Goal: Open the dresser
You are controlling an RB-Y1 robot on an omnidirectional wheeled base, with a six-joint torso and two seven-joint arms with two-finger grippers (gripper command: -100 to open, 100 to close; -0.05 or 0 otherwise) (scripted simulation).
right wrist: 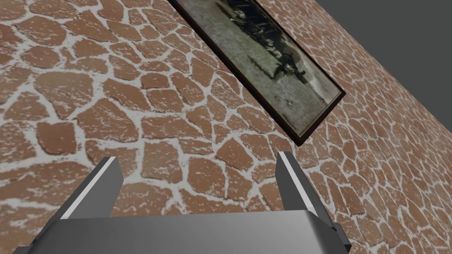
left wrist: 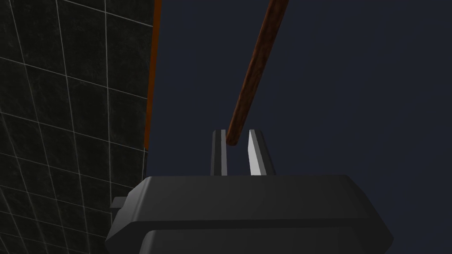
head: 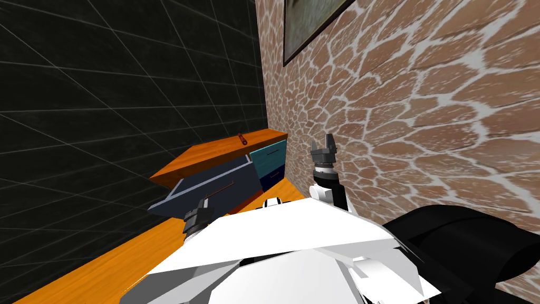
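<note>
Where one dark, square-tiled wall (head: pixel 105 79) meets one wall patterned with irregular brown stones (head: pixel 422 105), a single dresser (head: pixel 221 150) stands on a glossy orange floor (head: pixel 121 258). Its back is to the tiled wall and its far end is at the corner. Its long axis runs along the tiled wall, and its flat top is orange with a wood-like finish. Three drawer fronts are visible. One is a wide navy drawer (head: pixel 216 177), pulled well out toward the robot with its hollow exposed. Beside it is one teal front (head: pixel 270 153), flush, with one blue front (head: pixel 274 175) directly below, also flush. One small reddish item (head: pixel 242 139) lies on the top; what it is cannot be told.

One handle (left wrist: pixel 258 66), a slim, round, brown wood-grained rod, lies lengthwise along the navy drawer's face. The left gripper (left wrist: pixel 236 137) is at this rod's end. Its two thin fingers (left wrist: pixel 255 152) stand close together, with the rod's tip loosely between them.

The right gripper (right wrist: pixel 197 158) is raised near the stone wall, well apart from the dresser. Its two fingers (right wrist: pixel 289 176) are spread wide and hold nothing.
</note>
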